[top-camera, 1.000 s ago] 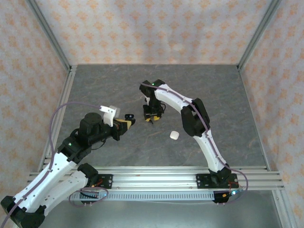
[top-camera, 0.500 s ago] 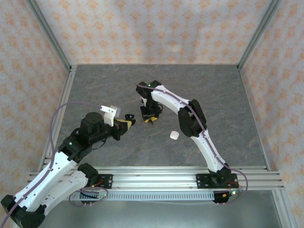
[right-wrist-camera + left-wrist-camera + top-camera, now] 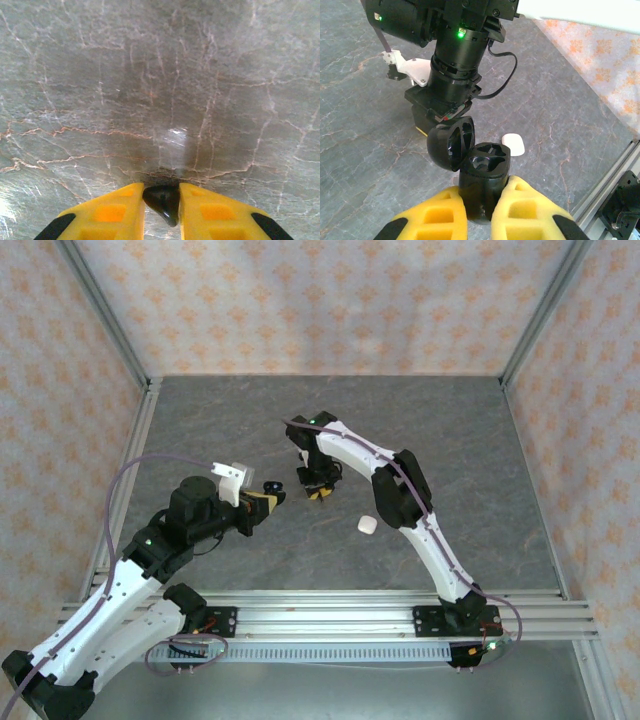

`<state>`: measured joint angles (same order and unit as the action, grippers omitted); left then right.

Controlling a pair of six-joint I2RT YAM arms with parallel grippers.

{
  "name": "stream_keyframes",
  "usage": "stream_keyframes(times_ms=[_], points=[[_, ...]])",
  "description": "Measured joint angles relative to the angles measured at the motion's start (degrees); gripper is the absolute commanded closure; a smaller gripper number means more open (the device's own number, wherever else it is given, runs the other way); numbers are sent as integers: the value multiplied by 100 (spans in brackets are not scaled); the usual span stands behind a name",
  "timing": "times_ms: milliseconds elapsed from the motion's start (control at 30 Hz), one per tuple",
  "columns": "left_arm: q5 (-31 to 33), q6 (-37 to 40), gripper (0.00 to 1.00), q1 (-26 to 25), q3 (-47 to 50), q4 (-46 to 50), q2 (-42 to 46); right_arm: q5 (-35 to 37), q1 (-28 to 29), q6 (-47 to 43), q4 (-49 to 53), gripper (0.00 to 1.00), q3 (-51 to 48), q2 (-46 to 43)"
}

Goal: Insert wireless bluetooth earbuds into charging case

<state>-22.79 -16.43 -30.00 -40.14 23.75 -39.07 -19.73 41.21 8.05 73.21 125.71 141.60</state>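
Observation:
My left gripper (image 3: pixel 268 498) is shut on a black charging case (image 3: pixel 487 165), held upright above the table. Its round lid (image 3: pixel 451 142) is hinged open to the left, and both moulded wells look empty. The same case (image 3: pixel 270 486) appears at left of centre in the top view. Just right of it, my right gripper (image 3: pixel 318 492) points down at the table. In the right wrist view, its yellow fingers (image 3: pixel 125 210) press on both sides of a small black earbud (image 3: pixel 162 200), low over the grey marble surface (image 3: pixel 165 100). My right gripper (image 3: pixel 161 202) is shut on that earbud.
A white pebble-shaped box (image 3: pixel 367 525) lies on the table to the right of both grippers; the same white box (image 3: pixel 513 143) sits beyond the case. The right arm's wrist (image 3: pixel 455 75) hangs close behind the case. Patterned walls and metal rails (image 3: pixel 330 605) bound the table.
The right gripper's fingers have closed onto the black earbud, and that wrist has shifted slightly left. The left arm and the open case have stayed still.

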Motion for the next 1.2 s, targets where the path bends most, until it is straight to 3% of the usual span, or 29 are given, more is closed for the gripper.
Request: stream_keyframes(times_ms=[200, 433, 867, 1200], points=[[-87, 0, 100, 0, 0, -17, 2, 26, -2, -22, -4, 89, -28, -37], [-177, 0, 100, 0, -13, -354, -85, 28, -103, 116, -470, 90, -986, -852], [-638, 146, 100, -2, -667, -1189, -741, 199, -249, 415, -2776, 91, -2771, -4360], [-859, 291, 100, -2, -1281, -1486, -1246, 164, -249, 560, -4715, 91, -3985, -6072]])
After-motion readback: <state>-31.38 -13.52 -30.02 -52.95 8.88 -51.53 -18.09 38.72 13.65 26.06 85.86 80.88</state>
